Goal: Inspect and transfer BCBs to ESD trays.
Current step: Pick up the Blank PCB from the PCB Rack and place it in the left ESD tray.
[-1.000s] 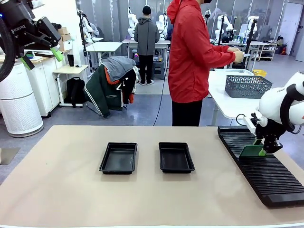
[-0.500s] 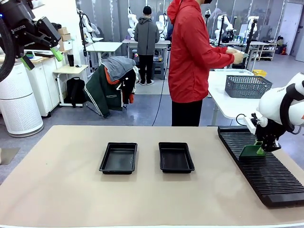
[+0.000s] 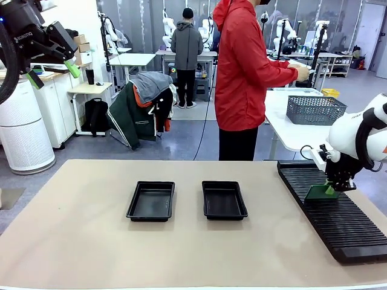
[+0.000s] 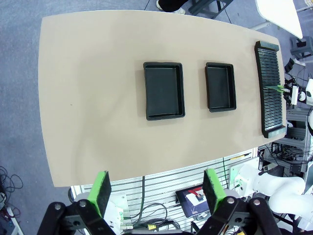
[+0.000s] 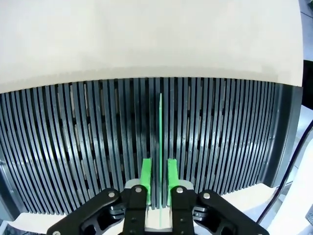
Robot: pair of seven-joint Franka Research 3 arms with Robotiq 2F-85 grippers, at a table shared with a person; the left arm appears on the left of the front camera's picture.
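One pale-green BCB is seen standing on its edge in a slot of the long black slotted rack, which lies at the right side of the table. In the right wrist view the BCB is seen edge-on as a thin line that runs away from the camera across the rack.

The right gripper is placed at the right end of this board. The right gripper has its two green pads close on both sides of the board, and a narrow gap seems to be left on each side. The board is not clamped yet.

The left gripper is held high above the near edge, well apart from the table. The left gripper is spread wide and nothing is held between its fingers.

The two ESD trays are placed side by side near the middle of the table, the left ESD tray and the right ESD tray, well apart from the rack. A person in a red jacket is standing at the far side, turned to the right.
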